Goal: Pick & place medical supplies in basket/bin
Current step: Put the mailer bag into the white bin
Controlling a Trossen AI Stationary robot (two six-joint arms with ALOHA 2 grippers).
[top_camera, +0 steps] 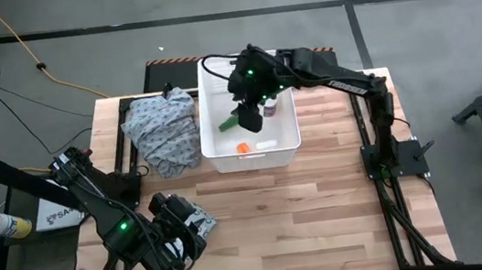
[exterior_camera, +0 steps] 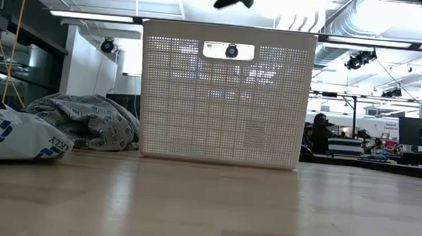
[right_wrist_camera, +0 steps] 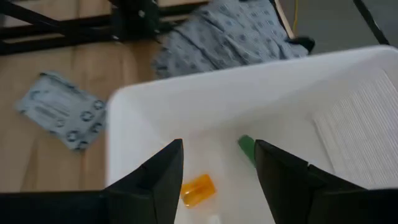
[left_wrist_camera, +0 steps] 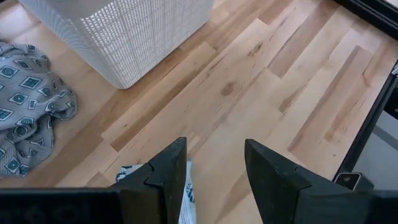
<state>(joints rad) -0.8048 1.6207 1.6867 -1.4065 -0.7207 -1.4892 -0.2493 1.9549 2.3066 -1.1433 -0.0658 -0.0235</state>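
Packet [exterior_camera: 9, 138] nearest, on table; bin [top_camera: 285, 134] holds green box [top_camera: 229, 122], orange piece [top_camera: 243, 148]; both pincers open: right [right_wrist_camera: 217, 163] over bin, left [left_wrist_camera: 214, 165] above packet.

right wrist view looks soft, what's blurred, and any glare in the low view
Right wrist view: the bin, orange piece and packet have smeared edges. Low view: bright ceiling lights shine through the bin's perforated wall; the near tabletop is out of focus.

A crumpled grey-blue patterned cloth [top_camera: 163, 131] lies on the wooden table [top_camera: 323, 199], with a yellow cable [top_camera: 39, 63] crossing the floor.
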